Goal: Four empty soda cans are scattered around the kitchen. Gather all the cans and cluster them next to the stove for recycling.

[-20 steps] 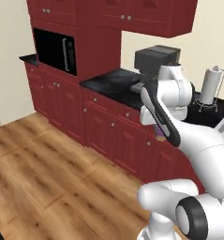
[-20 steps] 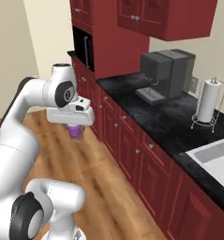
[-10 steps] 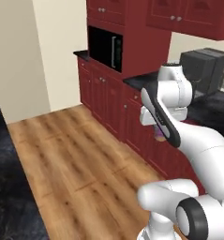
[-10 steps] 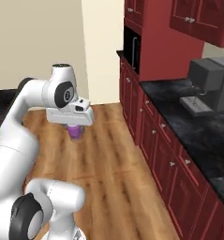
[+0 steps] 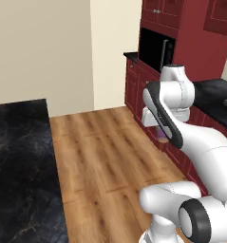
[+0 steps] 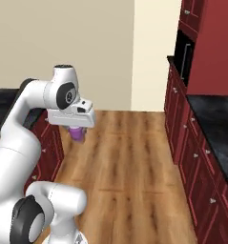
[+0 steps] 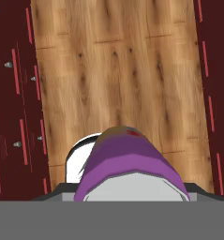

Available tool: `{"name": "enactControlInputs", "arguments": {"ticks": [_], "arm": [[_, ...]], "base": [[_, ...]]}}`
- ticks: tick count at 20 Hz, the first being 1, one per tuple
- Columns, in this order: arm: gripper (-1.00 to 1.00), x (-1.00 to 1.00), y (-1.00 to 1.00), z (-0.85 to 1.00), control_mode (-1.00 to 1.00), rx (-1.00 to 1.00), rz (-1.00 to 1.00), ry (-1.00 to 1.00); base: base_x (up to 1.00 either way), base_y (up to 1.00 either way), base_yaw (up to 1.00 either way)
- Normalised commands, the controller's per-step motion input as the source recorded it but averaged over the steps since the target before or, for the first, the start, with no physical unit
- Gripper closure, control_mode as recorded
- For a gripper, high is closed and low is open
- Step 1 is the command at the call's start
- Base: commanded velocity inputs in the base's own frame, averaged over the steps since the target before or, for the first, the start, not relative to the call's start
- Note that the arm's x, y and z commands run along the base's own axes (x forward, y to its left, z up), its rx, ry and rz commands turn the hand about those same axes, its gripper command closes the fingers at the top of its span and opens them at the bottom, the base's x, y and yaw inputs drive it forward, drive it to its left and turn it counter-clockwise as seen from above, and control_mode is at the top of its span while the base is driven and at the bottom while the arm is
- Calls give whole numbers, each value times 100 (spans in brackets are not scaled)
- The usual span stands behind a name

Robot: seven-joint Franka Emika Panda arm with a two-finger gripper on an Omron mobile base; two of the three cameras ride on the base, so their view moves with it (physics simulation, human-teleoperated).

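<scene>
Above the wood floor (image 6: 129, 157) between the cabinet rows, the gripper (image 6: 77, 132) carries a purple can (image 7: 127, 164) clamped in its jaws; risk: a base jolt could slip it loose, far from any worktop.

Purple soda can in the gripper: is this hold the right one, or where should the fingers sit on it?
The purple soda can hangs below the gripper, above the wood floor. Its round side wall is the part to pinch, near mid-height, fingers on opposite sides and coming down from above the can's top. That suits a small upright cylinder. The fingers are hidden, so I'd judge the grip sound, not confirmed.
</scene>
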Motion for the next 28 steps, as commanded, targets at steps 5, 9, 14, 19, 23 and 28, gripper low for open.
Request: {"name": "enactControlInputs", "arguments": {"ticks": [5,9,14,19,23,28], "arm": [[100,0,0,0,100,0,0,0],[100,0,0,0,100,0,0,0],[100,0,0,0,100,0,0,0],[100,0,0,0,100,0,0,0],[100,0,0,0,100,0,0,0],[100,0,0,0,100,0,0,0]], "base": [[25,-4,49],[21,-2,49],[3,0,50],[-1,0,50],[-2,0,50],[-3,0,50]]}}
